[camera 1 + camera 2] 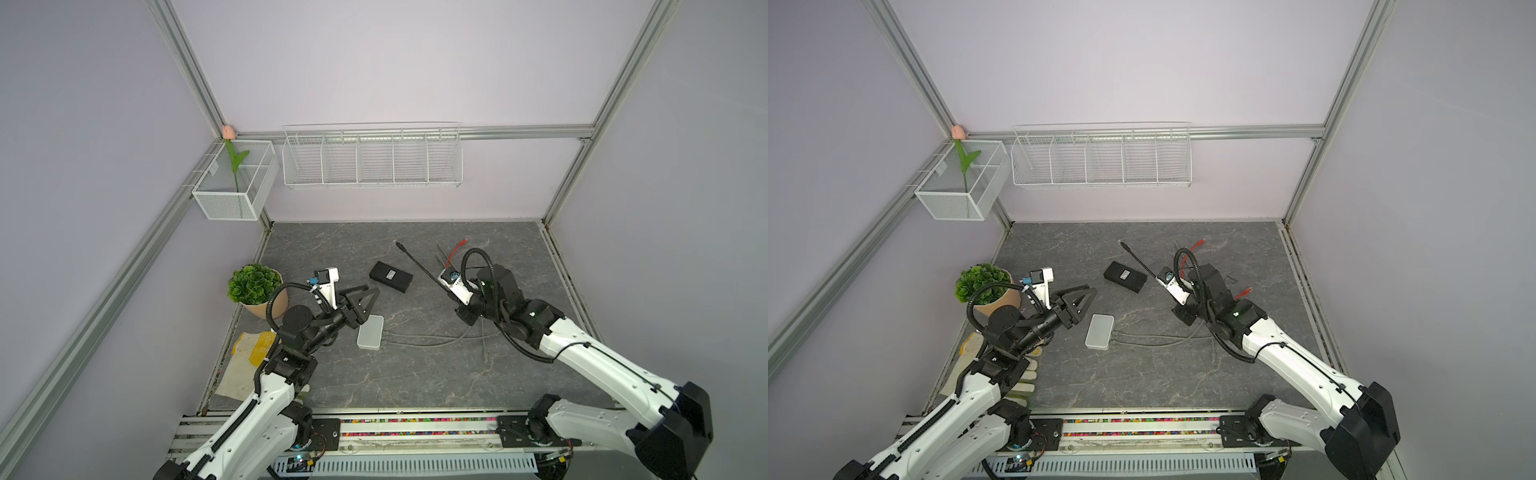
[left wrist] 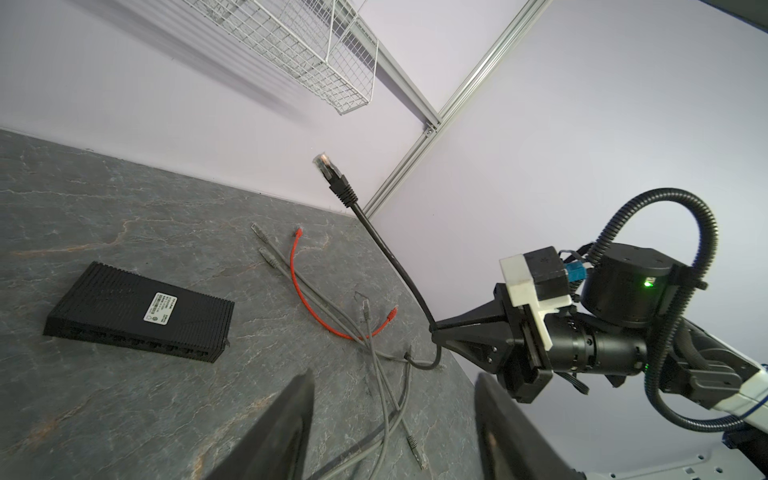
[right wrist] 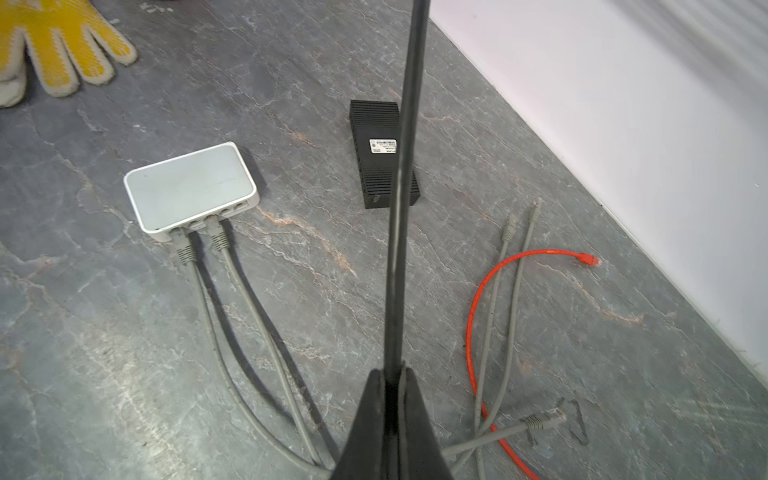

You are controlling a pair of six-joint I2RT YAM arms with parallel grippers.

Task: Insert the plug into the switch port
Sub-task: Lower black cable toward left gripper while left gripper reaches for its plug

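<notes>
My right claw [image 2: 434, 330] pinched the black cable [image 2: 390, 257] well behind its plug [image 2: 328, 166]. It seemed light but bendy, so a hold nearer the plug looked steadier. My left claw [image 1: 372, 289] stood open, empty.

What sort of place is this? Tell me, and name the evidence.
Probably a robot test cell staged as a networking bench: aluminium frame posts, a white switch with cables plugged in, and loose patch cables.
</notes>
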